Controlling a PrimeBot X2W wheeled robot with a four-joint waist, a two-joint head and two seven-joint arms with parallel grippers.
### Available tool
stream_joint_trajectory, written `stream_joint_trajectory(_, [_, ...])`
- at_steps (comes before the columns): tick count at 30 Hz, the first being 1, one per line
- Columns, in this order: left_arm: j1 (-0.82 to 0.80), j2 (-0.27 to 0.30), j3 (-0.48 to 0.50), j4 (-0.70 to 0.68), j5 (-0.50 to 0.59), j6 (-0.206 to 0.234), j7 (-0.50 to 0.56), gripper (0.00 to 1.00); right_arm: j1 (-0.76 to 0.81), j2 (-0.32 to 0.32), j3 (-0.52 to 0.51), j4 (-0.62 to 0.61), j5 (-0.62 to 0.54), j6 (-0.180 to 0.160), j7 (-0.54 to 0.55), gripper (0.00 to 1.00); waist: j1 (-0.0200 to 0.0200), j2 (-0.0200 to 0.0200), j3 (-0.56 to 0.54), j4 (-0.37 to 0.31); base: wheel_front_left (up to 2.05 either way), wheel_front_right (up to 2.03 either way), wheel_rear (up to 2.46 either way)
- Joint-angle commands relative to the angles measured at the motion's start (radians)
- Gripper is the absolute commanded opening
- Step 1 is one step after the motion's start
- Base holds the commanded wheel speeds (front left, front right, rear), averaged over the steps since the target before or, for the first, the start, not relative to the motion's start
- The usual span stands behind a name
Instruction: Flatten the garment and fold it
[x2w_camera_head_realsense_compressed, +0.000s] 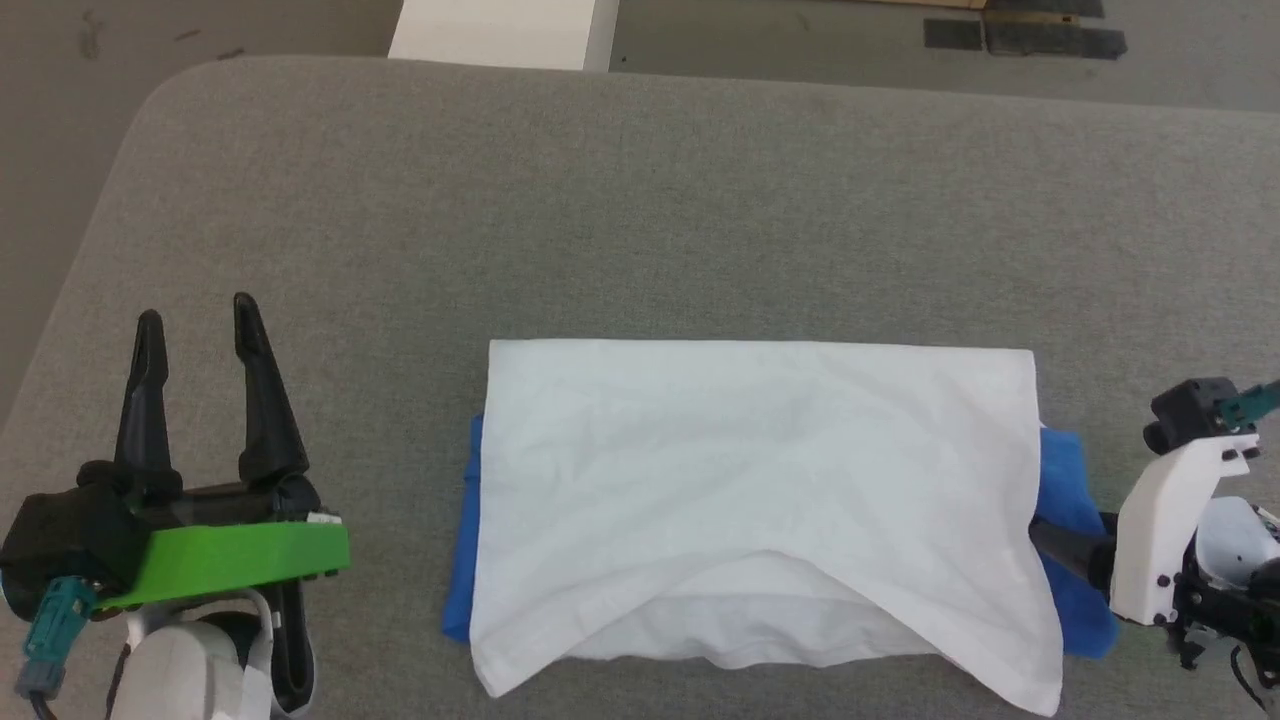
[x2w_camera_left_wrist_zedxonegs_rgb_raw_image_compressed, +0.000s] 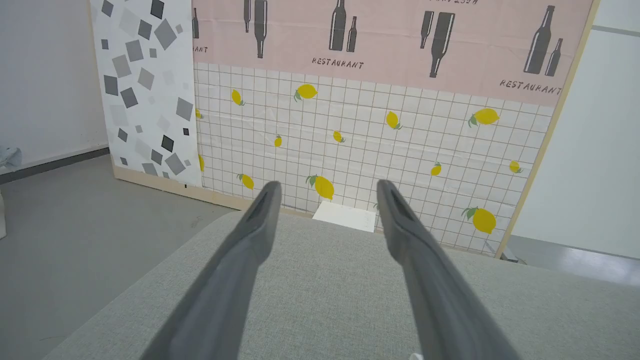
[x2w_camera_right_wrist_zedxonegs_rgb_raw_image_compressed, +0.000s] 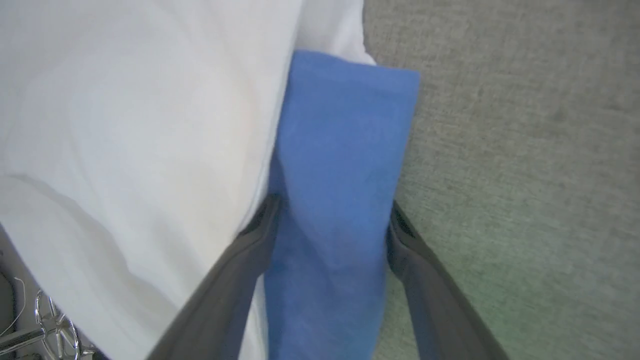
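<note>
The garment (x2w_camera_head_realsense_compressed: 760, 470) lies folded into a wide white rectangle on the grey cushioned surface (x2w_camera_head_realsense_compressed: 640, 200), its lower hem layers showing at the front. Blue sleeve fabric pokes out at its right side (x2w_camera_head_realsense_compressed: 1075, 490) and left side (x2w_camera_head_realsense_compressed: 462, 560). My right gripper (x2w_camera_head_realsense_compressed: 1045, 535) is open at the garment's right edge. In the right wrist view its fingers (x2w_camera_right_wrist_zedxonegs_rgb_raw_image_compressed: 332, 212) straddle the blue sleeve (x2w_camera_right_wrist_zedxonegs_rgb_raw_image_compressed: 340, 165), with white cloth to the left. My left gripper (x2w_camera_head_realsense_compressed: 197, 312) stands open over bare surface, left of the garment and apart from it, holding nothing (x2w_camera_left_wrist_zedxonegs_rgb_raw_image_compressed: 327, 187).
The surface's rounded left edge (x2w_camera_head_realsense_compressed: 90, 250) drops to grey floor. A white box (x2w_camera_head_realsense_compressed: 500, 30) sits beyond the far edge, also seen as the white box (x2w_camera_left_wrist_zedxonegs_rgb_raw_image_compressed: 345, 216) in the left wrist view. A patterned wall panel (x2w_camera_left_wrist_zedxonegs_rgb_raw_image_compressed: 375, 115) stands behind.
</note>
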Motion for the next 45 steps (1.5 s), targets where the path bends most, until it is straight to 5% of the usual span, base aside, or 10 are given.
stream_joint_trajectory(1, [-0.017,-0.011,0.01,0.002,0.021,-0.013,-0.004,1.0,-0.004,0.012,0.034,0.021,0.021,-0.001,-0.003,1.0,-0.0001,0.0,0.01,0.009,0.0,0.0,0.0])
stream_joint_trajectory(16, [-0.027,-0.083,0.066,0.046,0.073,-0.105,-0.004,1.0,-0.089,-0.014,0.246,0.059,0.118,-0.001,-0.048,0.95,-0.0001,0.0,0.012,0.015,0.0,0.0,0.0])
stream_joint_trajectory(17, [-0.027,-0.086,0.068,0.048,0.075,-0.109,-0.004,1.0,-0.092,-0.019,0.253,0.064,0.12,-0.001,-0.047,0.36,-0.0001,0.0,0.01,0.015,0.0,0.0,0.0])
stream_joint_trajectory(18, [-0.027,-0.089,0.071,0.05,0.077,-0.113,-0.004,1.0,-0.096,-0.026,0.257,0.068,0.12,-0.001,-0.052,0.12,-0.0001,0.0,0.009,0.015,0.0,0.0,0.0])
stream_joint_trajectory(19, [-0.026,-0.091,0.073,0.051,0.079,-0.115,-0.004,1.0,-0.099,-0.03,0.259,0.071,0.121,-0.001,-0.057,0.0,-0.0001,0.0,0.009,0.015,0.0,0.0,0.0])
stream_joint_trajectory(34, [-0.008,-0.112,0.093,0.072,0.096,-0.146,-0.005,1.0,-0.106,-0.108,0.189,0.14,0.123,-0.001,-0.107,0.0,-0.0001,0.0,-0.025,0.008,0.0,0.0,0.0])
stream_joint_trajectory(45, [0.004,-0.116,0.091,0.081,0.103,-0.159,-0.005,1.0,-0.083,-0.205,-0.032,0.299,-0.039,-0.001,-0.102,0.0,-0.0001,0.0,-0.039,0.0,0.0,0.0,0.0])
